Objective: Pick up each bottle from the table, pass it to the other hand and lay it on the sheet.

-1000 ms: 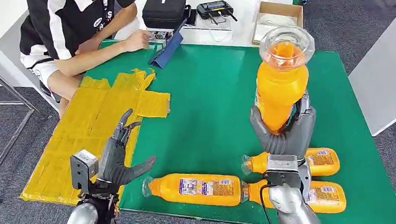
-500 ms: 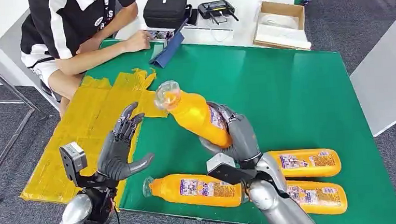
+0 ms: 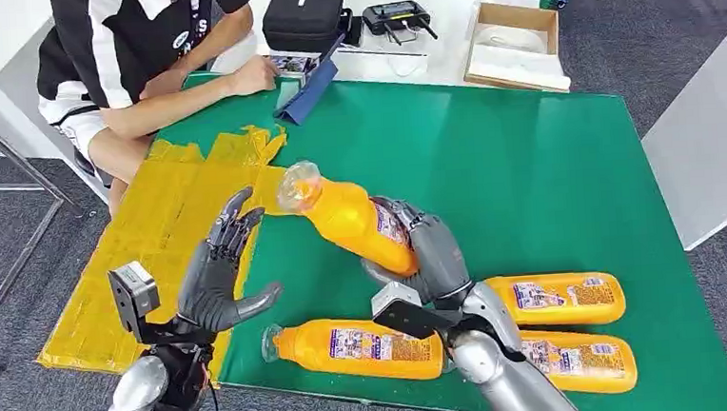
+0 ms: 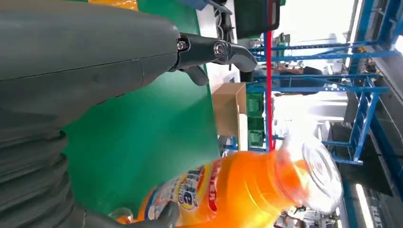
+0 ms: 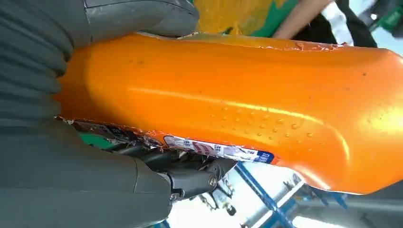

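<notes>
my right hand (image 3: 430, 259) gripping first bottle (image 3: 346, 216), neck toward left hand (image 3: 217, 281), fingers spread, empty. yellow sheet (image 3: 143, 248) bare, three bottles (image 3: 359, 347) left lol

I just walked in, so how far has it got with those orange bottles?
Nothing lies on the yellow sheet yet. The right robot hand holds one bottle tilted toward the open left robot hand, so the handover is pending. Three bottles wait on the green table.
</notes>
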Robot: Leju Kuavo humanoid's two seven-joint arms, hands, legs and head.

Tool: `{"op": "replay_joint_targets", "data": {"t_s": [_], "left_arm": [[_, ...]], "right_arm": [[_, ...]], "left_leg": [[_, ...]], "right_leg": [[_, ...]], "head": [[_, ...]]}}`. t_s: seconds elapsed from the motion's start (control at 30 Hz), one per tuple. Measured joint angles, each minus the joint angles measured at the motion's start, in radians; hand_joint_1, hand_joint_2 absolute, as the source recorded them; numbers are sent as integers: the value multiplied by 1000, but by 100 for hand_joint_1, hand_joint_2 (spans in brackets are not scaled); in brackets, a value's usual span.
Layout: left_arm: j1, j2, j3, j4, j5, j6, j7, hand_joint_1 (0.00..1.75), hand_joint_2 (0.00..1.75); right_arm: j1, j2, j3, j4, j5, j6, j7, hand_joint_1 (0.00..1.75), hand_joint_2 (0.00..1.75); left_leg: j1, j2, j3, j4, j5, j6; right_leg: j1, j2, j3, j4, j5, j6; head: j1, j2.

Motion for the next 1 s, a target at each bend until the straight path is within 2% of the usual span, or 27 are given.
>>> {"op": "replay_joint_targets", "data": {"t_s": [0.4, 0.57, 0.77, 1.0], "left_arm": [[-5, 0, -2, -5, -2, 2, -13, 0, 175], [-12, 0, -14, -6, -10, 12, -27, 0, 175], [-31, 2, -69, -8, -46, 9, -31, 0, 175], [-66, 2, -137, -8, -33, 3, -28, 0, 175]], "right_arm": [[-20, 20, 60, 11, 4, 15, -7, 175, 175], [-46, 31, 82, 11, -62, 56, -8, 175, 175], [-66, 38, 93, 18, -129, 100, -25, 173, 175], [-82, 39, 107, 28, -121, 101, -28, 175, 175]], "left_leg": [[0, 0, 0, 0, 0, 0], [0, 0, 0, 0, 0, 0], [0, 0, 0, 0, 0, 0], [0, 0, 0, 0, 0, 0]], "right_leg": [[0, 0, 0, 0, 0, 0], [0, 0, 0, 0, 0, 0], [0, 0, 0, 0, 0, 0], [0, 0, 0, 0, 0, 0]], "head": [[0, 0], [0, 0], [0, 0], [0, 0]]}}
